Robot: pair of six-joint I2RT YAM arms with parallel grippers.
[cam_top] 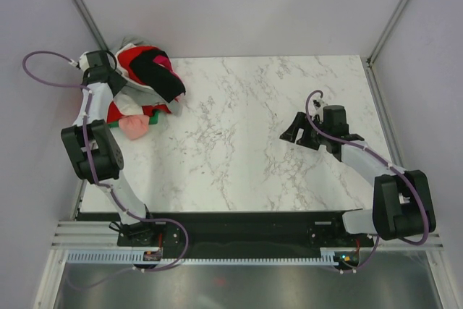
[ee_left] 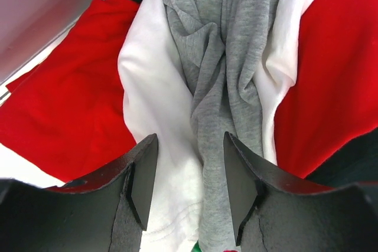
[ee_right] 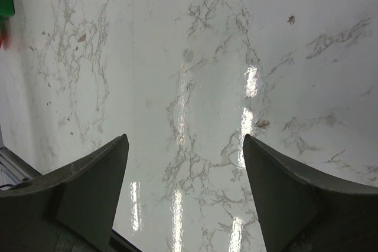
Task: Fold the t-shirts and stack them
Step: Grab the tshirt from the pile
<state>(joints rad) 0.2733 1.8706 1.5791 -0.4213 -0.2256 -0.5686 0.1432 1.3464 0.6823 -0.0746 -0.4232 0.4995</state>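
Soft matt cloth t-shirts (cam_top: pixel 145 77); glossy table (ee_right: pixel 189 87) (marble-look).

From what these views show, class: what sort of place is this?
Probably a robot test cell, not a home: a left arm and right arm mounted at a marble-look table, plain walls on metal posts, and t-shirts heaped in one corner.

tabletop (cam_top: pixel 253 128): white marble pattern, grey veins, glossy glare in right wrist view | enclosure walls (cam_top: pixel 239 5): plain pale grey | metal corner posts: far-left (cam_top: pixel 79 5), far-right (cam_top: pixel 399 9) | slotted white cable duct (cam_top: pixel 239 258): along near edge | grey metal sheet (cam_top: pixel 239 291): below duct
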